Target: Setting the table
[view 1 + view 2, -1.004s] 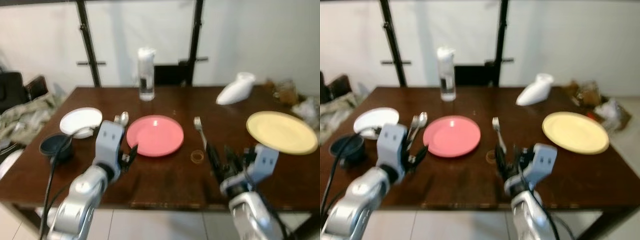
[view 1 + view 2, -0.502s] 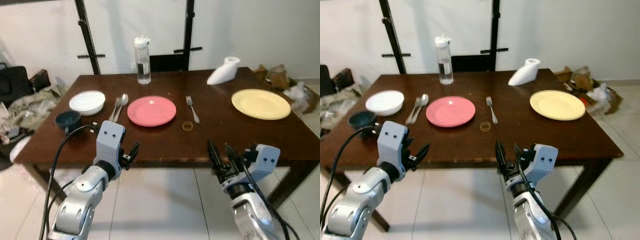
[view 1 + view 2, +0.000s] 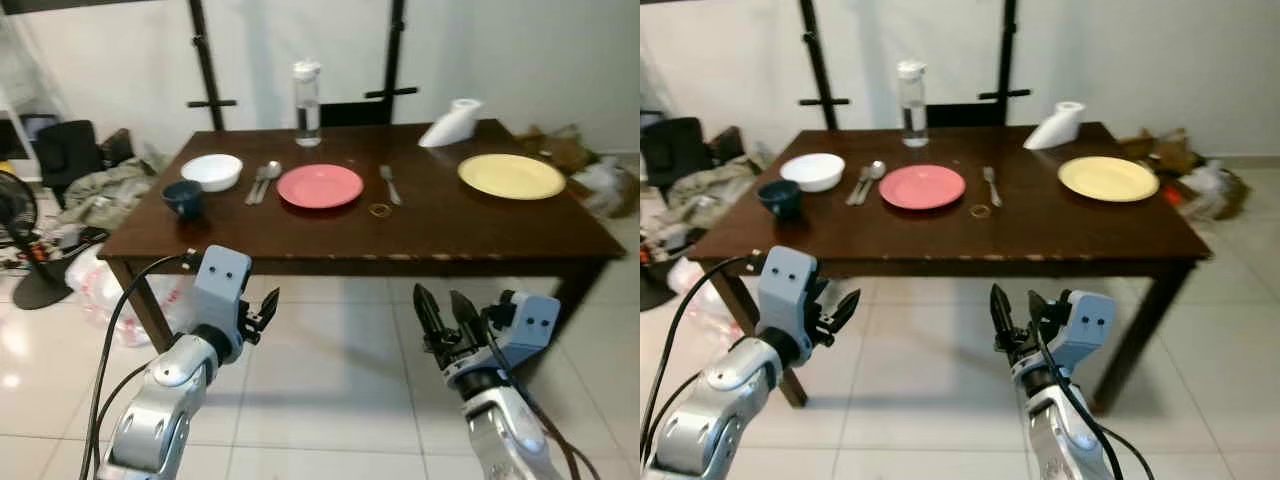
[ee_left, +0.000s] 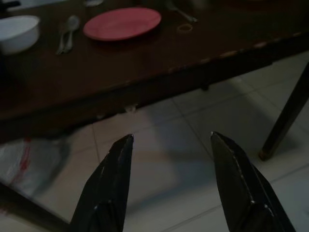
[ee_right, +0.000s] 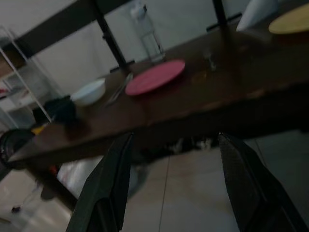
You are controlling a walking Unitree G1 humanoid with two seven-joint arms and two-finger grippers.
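Pink plate [image 3: 320,186]: your table's [image 3: 500,240] middle part, spoon [image 3: 268,178] on its left, fork [image 3: 389,183] on its right.
Left gripper [image 3: 262,312]: fingers released, over floor.
Right gripper [image 3: 446,318]: fingers released, off the near edge.

Small ring [image 3: 380,210] on table [image 3: 450,235], unidentifiable

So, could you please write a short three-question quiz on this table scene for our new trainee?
1. True or false: the fork and spoon left of the pink plate lie on the same side of it as the lone fork.
2. Which stands nearest the wall? A) bottle B) blue cup C) yellow plate
3. Fill in: both the left gripper and the right gripper are ____ and hold nothing.

Key: 1 false; 2 A; 3 open.
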